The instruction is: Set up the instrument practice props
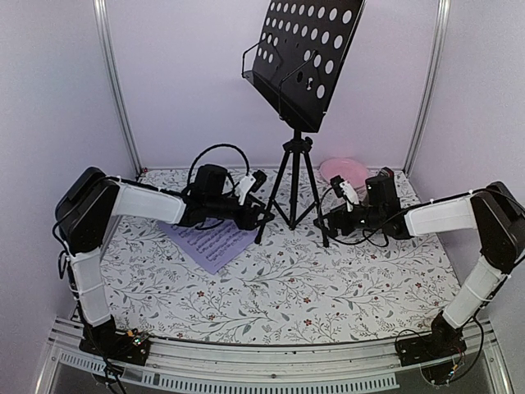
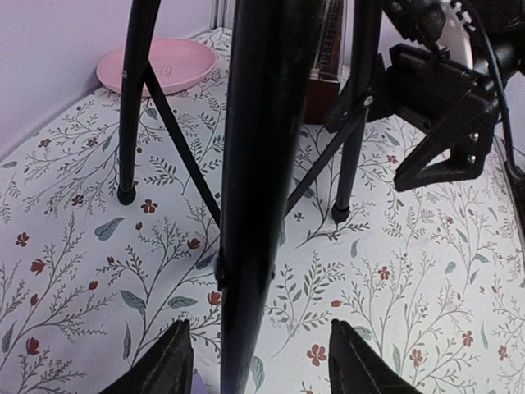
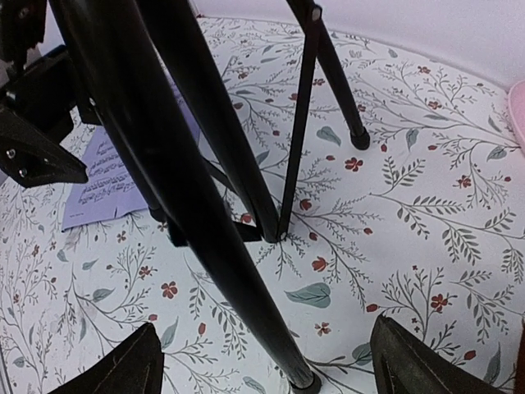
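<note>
The black perforated-metal music stand (image 1: 316, 49) stood upright on its tripod (image 1: 295, 176) at the back of the flowered table (image 1: 328, 287), and the left gripper (image 2: 261, 361) and the right gripper (image 3: 262, 349), both open, each straddled one leg without clamping it, probably to steady or shift the stand.

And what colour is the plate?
The plate is pink, clearest in the left wrist view.

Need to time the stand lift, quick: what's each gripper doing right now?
Left gripper: open, astride a stand leg, not gripping it.
Right gripper: open, astride another stand leg.
</note>
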